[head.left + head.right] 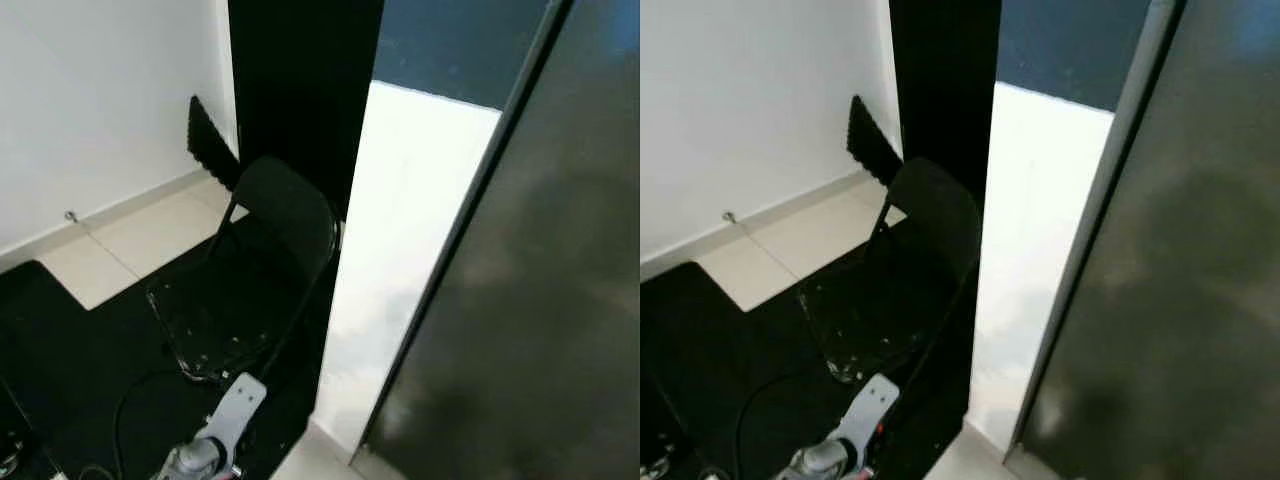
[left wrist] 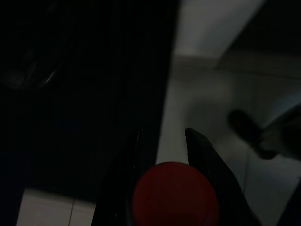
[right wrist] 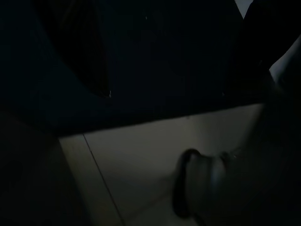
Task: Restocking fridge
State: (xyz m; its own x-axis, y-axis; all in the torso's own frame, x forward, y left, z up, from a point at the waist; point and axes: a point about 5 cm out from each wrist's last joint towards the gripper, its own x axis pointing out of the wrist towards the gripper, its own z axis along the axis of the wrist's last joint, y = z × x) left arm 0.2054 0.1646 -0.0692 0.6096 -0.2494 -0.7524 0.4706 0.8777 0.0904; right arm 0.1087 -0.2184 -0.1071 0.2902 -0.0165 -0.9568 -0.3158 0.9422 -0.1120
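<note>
Left: white wall (image 1: 100, 110), pale tiled floor (image 1: 130, 245), and a black folding chair (image 1: 255, 270) standing on a black mat (image 1: 60, 340), with a dark cable (image 1: 125, 405) looping in front of it. The chair backs against a tall black panel (image 1: 300, 90).

Left arm (image 1: 225, 420) hangs low at the bottom of the head views, just in front of the chair seat. In the left wrist view the left gripper (image 2: 162, 143) has its 2 black fingers (image 2: 207, 155) set close either side of a round red thing (image 2: 175, 194), probably a bottle cap or a red fruit; too dark to be sure. Fingers look closed onto it, so the stock item is already in the left gripper, held low.

Centre: a bright white surface (image 1: 400, 260), likely the fridge's side or a wall. Right: the big dark grey fridge door (image 1: 540, 300), with a pale edge strip (image 1: 470, 220) running diagonally down.

Key relation: the fridge lies to the right of and above the held red thing, and the head views are aimed left of it, so I'd judge that a turn to the right and a raise of the left arm come next. The fridge interior is not visible, so shelf placement can't be judged.

The right wrist view is very dark: floor tile and a dim rounded dark shape (image 3: 200, 181). Can't tell the right gripper's state.
</note>
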